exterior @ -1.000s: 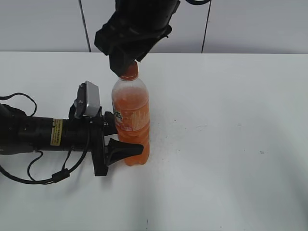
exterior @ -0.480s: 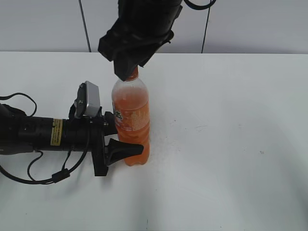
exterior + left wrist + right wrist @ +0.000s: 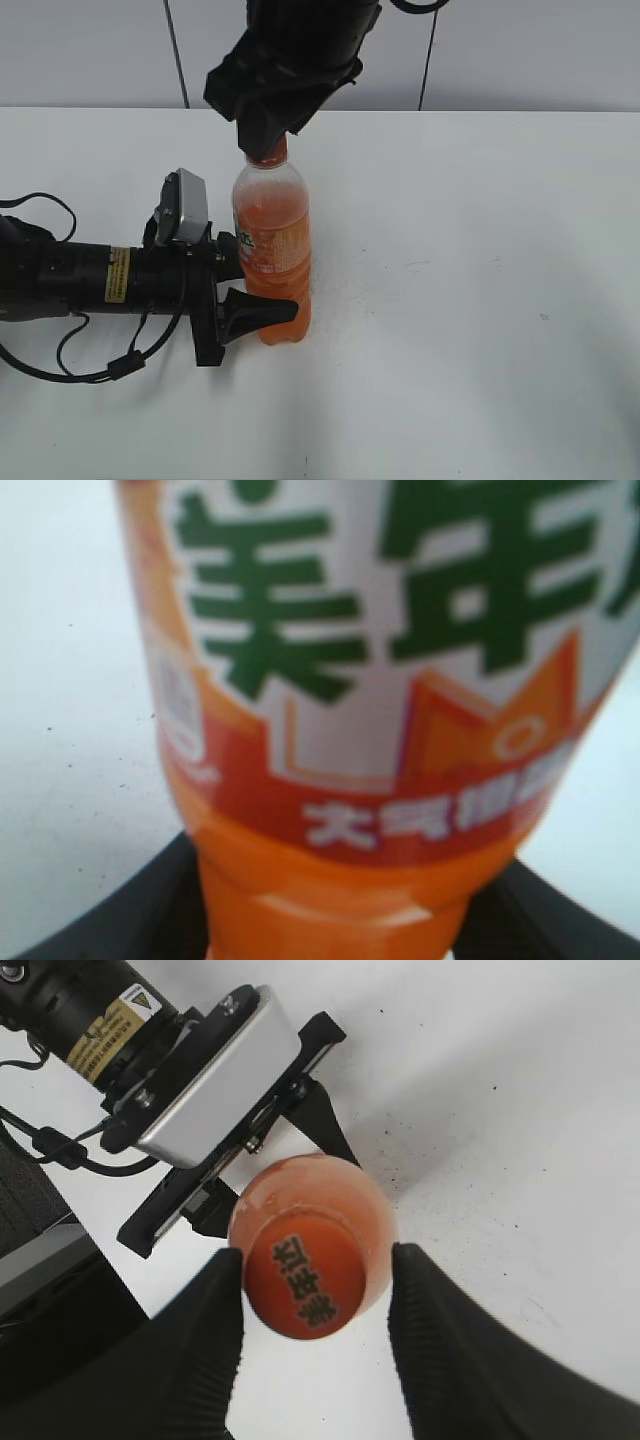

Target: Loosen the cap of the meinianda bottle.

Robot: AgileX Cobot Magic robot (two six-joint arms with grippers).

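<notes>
Since 1 second ago, your right gripper (image 3: 312, 1345) has stayed at about the same height over the cap (image 3: 305, 1278).
Its fingers flank the cap, not yet clamped. Left gripper (image 3: 245, 290) clasps the upright meinianda bottle (image 3: 272, 250) on the table (image 3: 480, 300). Thin walls flex; hold the label band.

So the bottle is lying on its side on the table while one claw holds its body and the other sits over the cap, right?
Not quite: the meinianda bottle stands upright on the table, as the exterior view shows. The rest holds: the left claw holds its lower body, and the right claw sits over the cap.
</notes>
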